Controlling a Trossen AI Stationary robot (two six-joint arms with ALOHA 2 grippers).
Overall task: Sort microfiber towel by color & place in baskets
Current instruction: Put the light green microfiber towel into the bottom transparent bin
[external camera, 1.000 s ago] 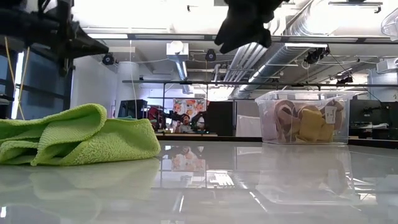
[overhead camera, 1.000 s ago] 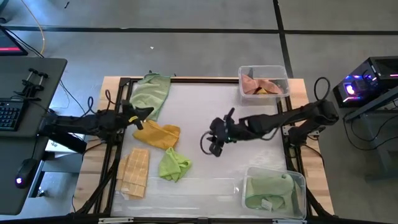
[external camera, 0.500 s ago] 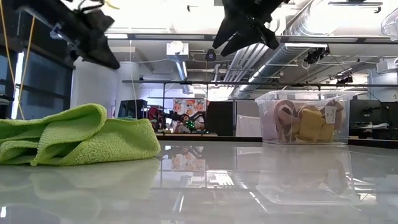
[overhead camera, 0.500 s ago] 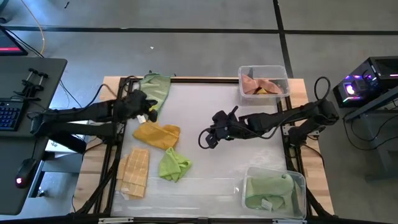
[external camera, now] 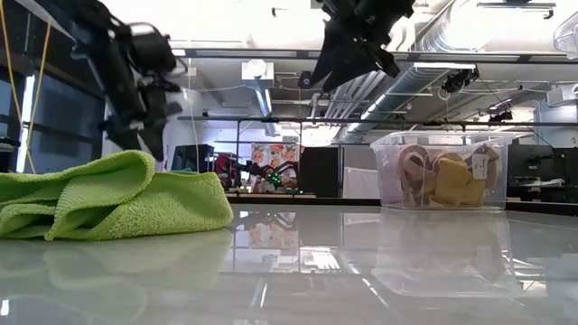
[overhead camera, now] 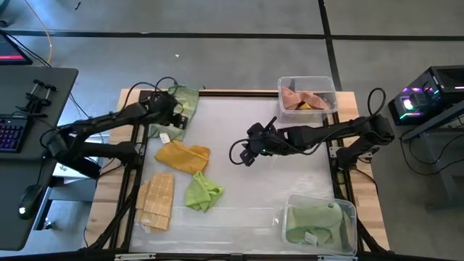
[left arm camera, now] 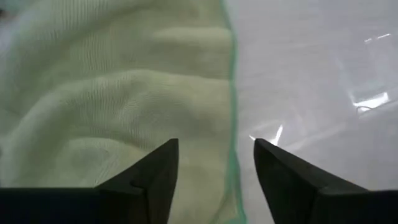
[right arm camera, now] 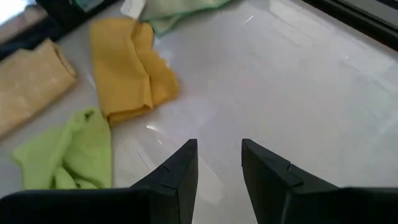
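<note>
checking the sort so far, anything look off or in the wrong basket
Nothing looks missorted: the far basket holds tan and pink towels, the near basket a green one. Four towels lie loose on the table, and the pale green towel droops over the far-left edge.

A robotics lab is indicated: exposed ceiling ducts (external camera: 433, 54), a concrete floor (overhead camera: 217, 43), a keyboard (overhead camera: 13, 134) and a lit computer tower (overhead camera: 428, 98) beside the tabletop (overhead camera: 254, 181).

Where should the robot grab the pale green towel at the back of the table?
Probably by its inner long edge, coming straight down. The pale green towel lies flat, so only that edge beside bare table offers a lip to pinch. The left gripper hangs open right over that edge.
</note>
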